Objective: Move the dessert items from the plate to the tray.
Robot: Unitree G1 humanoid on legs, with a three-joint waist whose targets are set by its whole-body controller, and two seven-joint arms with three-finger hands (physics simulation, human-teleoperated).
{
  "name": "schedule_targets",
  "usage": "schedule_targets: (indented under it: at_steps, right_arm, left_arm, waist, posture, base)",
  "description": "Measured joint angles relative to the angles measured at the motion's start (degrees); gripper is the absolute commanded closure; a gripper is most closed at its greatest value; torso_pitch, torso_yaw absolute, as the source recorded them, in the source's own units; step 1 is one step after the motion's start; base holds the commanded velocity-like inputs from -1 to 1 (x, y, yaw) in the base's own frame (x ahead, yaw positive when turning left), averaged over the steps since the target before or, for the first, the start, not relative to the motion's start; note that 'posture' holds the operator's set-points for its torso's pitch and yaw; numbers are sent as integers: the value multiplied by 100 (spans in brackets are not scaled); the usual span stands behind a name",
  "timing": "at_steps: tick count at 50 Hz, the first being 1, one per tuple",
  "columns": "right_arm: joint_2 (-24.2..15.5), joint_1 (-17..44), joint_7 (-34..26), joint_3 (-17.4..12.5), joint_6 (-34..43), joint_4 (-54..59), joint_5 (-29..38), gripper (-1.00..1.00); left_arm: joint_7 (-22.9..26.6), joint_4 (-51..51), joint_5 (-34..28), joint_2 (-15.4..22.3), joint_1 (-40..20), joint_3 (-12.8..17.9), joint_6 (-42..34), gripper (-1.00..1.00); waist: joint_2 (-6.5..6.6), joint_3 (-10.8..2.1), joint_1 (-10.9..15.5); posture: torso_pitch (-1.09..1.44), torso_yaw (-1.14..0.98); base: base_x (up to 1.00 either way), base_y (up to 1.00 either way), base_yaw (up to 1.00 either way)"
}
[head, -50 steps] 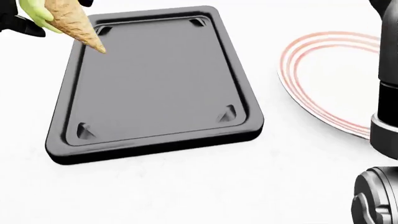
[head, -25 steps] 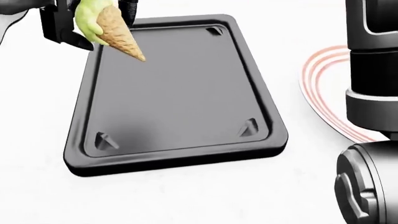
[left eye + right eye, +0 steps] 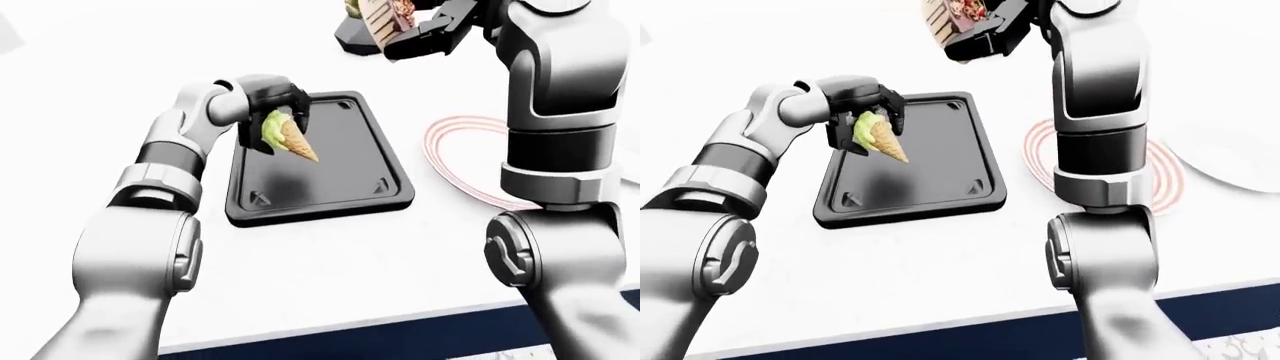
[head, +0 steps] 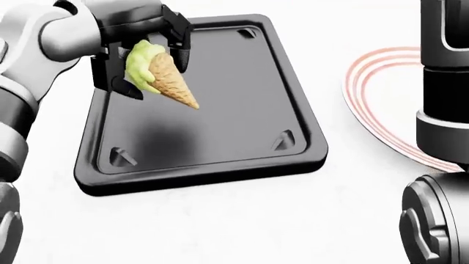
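My left hand (image 4: pixel 139 60) is shut on an ice cream cone (image 4: pixel 167 81) with a green scoop. It holds the cone tilted, tip pointing down and right, just above the left half of the black tray (image 4: pixel 198 175). The tray's floor is bare, with the cone's shadow on it. To the tray's right lies the white plate with red rings (image 4: pixel 374 104), partly hidden by my right arm. In the left-eye view my right hand (image 3: pixel 420 37) is raised high, at the top of the view, shut on a layered cake slice (image 3: pixel 383 19).
A dark dish (image 3: pixel 350 41) with something on it sits beyond the tray at the top of the left-eye view. Another white plate (image 3: pixel 1240 161) lies at the far right of the right-eye view. The white counter ends in a dark edge (image 3: pixel 400 330) near the bottom.
My left hand has carried the cone from the tray's top-left corner down and right to above the tray's left half. The camera shifted slightly. The right arm moved further into view.
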State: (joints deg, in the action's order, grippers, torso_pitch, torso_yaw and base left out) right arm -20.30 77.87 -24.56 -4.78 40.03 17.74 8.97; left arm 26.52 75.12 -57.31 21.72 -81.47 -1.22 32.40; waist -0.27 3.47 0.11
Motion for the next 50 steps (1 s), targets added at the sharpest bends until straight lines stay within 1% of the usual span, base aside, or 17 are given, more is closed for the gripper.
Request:
schedule_targets:
  at_steps: [1,4,5,9,13,14,17,18,19,20,21,31,36,39,43,46,50]
  right_arm:
    - [-6,3,3,-8,8,-15,-2,100]
    - [-19,8,17,-23,25,-56,-12,100]
    - [-24,9,18,-23,31,-68,-16,100]
    - [-31,24,15,-15,41,-76,-26,100]
    - [-17,-2,20,0,18,-63,-38,100]
    - [-15,-8,19,3,16,-54,-43,100]
    - [-17,-23,21,-2,24,-50,-51,100]
    - [-20,-27,25,-4,26,-53,-52,100]
    - [-21,-35,31,-6,27,-63,-51,100]
    - [-24,-47,36,-7,25,-77,-50,100]
    - [-19,-58,43,-10,31,-96,-49,100]
    - [-8,-40,20,13,26,-69,-55,100]
    - [36,56,31,58,-160,168,-15,100]
    - [76,165,30,155,-343,539,54,100]
    - [77,298,-58,315,-677,1133,270,100]
    - [66,565,-198,497,-958,1884,629,100]
    - [171,1101,-291,709,-1612,3227,1218,100]
  left_arm:
    - [27,6,-12,-2,13,-8,-11,64]
    - [118,9,-62,0,74,-45,-21,69]
    - [145,11,-79,-1,95,-50,-27,63]
    - [180,44,-145,2,138,-63,-52,64]
    - [190,24,-186,21,144,-62,-51,56]
    - [194,14,-195,33,149,-62,-52,40]
    - [205,13,-246,72,142,-72,-78,20]
    - [205,15,-262,81,139,-69,-88,0]
    - [194,13,-283,92,138,-77,-93,-11]
    - [183,14,-303,101,137,-81,-95,-73]
    - [172,14,-326,114,135,-89,-91,-100]
    - [145,-8,-519,288,-35,-44,-164,-100]
    - [32,40,-331,512,-493,269,-450,-100]
    - [-88,-155,-65,768,-862,472,-742,-100]
    - [-197,-517,315,1172,-1093,664,-1131,-100]
    - [-147,-917,579,1412,-1050,828,-1625,-100]
    - [74,-2000,1114,1419,-706,1109,-2657,-100]
  waist:
    - [1,0,0]
    - [0,-3,-3]
    - [-1,-2,-3]
    - [-12,1,-3]
    - [-23,-6,0]
    - [-24,-7,0]
    - [-24,-12,6]
    - [-23,-12,8]
    - [-24,-15,10]
    - [-24,-18,11]
    - [-25,-20,11]
    - [-16,-25,4]
    - [-24,15,-27]
    - [1,15,-46]
    - [73,-13,-59]
    - [129,-24,-78]
    - [186,6,-112]
  posture:
    - [0,0]
    - [0,0]
    - [0,0]
    - [0,0]
    - [0,0]
    - [0,0]
    - [0,0]
    - [0,0]
    - [0,0]
    - [0,0]
    - [0,0]
    - [0,0]
    - [0,0]
    - [0,0]
    - [0,0]
    - [0,0]
    - [0,0]
  base:
    - [0,0,0]
    - [0,0,0]
    - [0,0,0]
    - [0,0,0]
    - [0,0,0]
    - [0,0,0]
    - [0,0,0]
    - [0,0,0]
    - [0,0,0]
    - [0,0,0]
    - [0,0,0]
    - [0,0,0]
    - [0,0,0]
    - [0,0,0]
    - [0,0,0]
    - [0,0,0]
    - [0,0,0]
